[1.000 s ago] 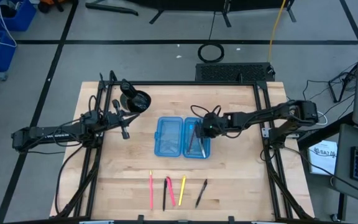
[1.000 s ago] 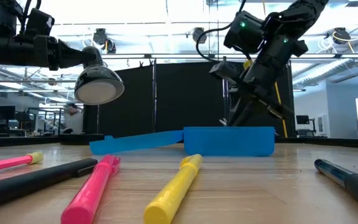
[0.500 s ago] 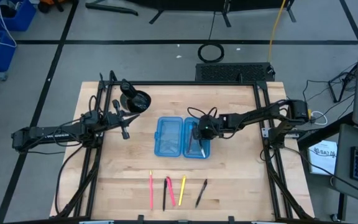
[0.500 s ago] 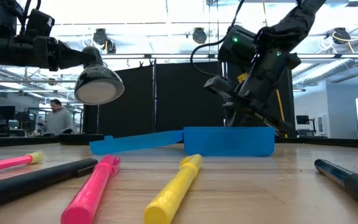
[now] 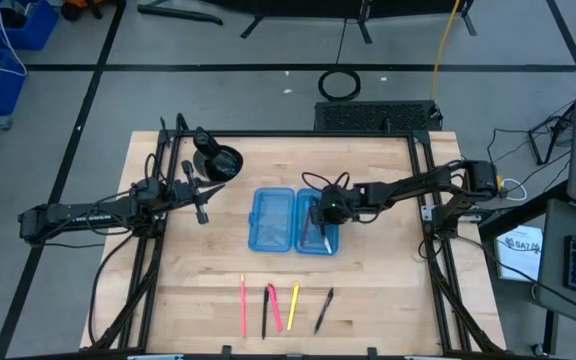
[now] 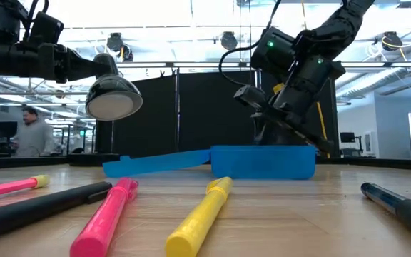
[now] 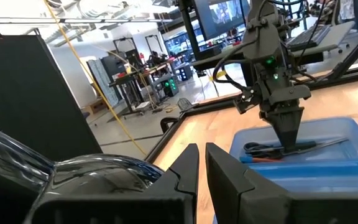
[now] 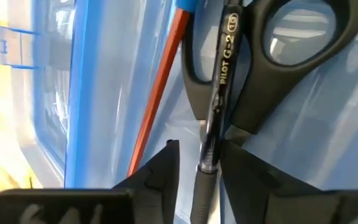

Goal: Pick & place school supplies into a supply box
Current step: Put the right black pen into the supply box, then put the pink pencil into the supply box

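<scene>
The supply box, a blue case lying opened flat, shows its left half and right half. In the right half lie dark-handled scissors, a red pencil and, on top of the scissors, a black pen. My right gripper points down into this half, open, with one finger on each side of the pen's barrel. Several pens, pink, black and yellow, lie in a row near the table's front edge. My left gripper waits at the far left, level and shut. My right gripper has its fingers on either side of the black pen's barrel, slanting down from the table's right. A gap shows on one side. Whether the other finger touches the pen, I cannot tell. The pen rests on the scissors inside the box.
A black desk lamp stands at the far left, close to my left arm. A black frame runs along the table's edges. Bare wood lies between the box and the row of pens.
My right gripper has come down a little into the box's right half, drifting slightly toward the table's left and opening around the black pen. It is moving now.
</scene>
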